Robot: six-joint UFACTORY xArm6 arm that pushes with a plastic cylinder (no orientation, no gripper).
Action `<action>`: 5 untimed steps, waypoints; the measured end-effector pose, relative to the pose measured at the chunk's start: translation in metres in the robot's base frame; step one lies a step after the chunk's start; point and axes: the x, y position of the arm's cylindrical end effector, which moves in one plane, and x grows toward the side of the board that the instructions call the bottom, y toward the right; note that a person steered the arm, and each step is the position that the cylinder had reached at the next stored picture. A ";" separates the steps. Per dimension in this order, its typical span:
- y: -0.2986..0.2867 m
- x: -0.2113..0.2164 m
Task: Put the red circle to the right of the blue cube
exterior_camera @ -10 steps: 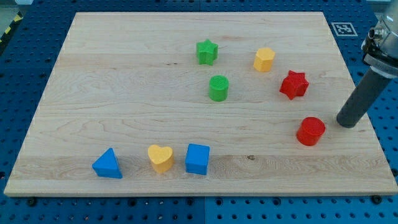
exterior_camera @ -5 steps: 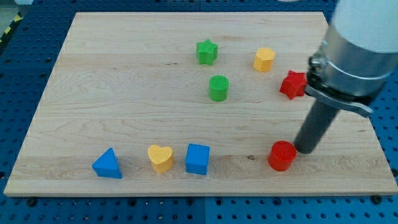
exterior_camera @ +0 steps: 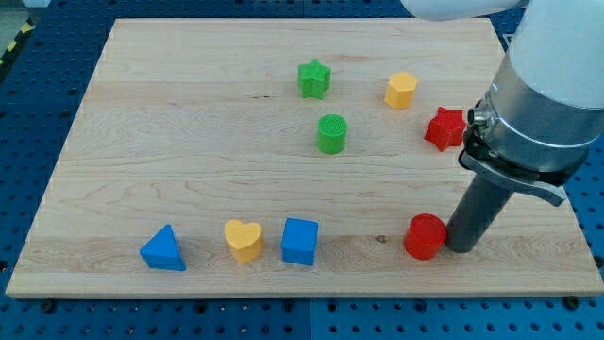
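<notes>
The red circle (exterior_camera: 424,236) lies near the board's bottom edge, right of centre. The blue cube (exterior_camera: 300,241) sits further to the view's left at about the same height, with a wide gap between them. My tip (exterior_camera: 461,247) stands against the red circle's right side, touching it or nearly so. The rod rises up and to the right from there.
A yellow heart (exterior_camera: 243,239) and a blue triangle (exterior_camera: 162,248) lie left of the blue cube. A red star (exterior_camera: 445,127), a yellow hexagon (exterior_camera: 401,90), a green star (exterior_camera: 313,78) and a green circle (exterior_camera: 331,133) sit in the upper half. The board's bottom edge (exterior_camera: 302,294) is close below.
The red circle has been pushed down and left from the right side toward the bottom edge. My tip followed it, moving left and down.
</notes>
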 end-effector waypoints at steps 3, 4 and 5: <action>-0.061 0.000; -0.054 -0.001; -0.047 -0.028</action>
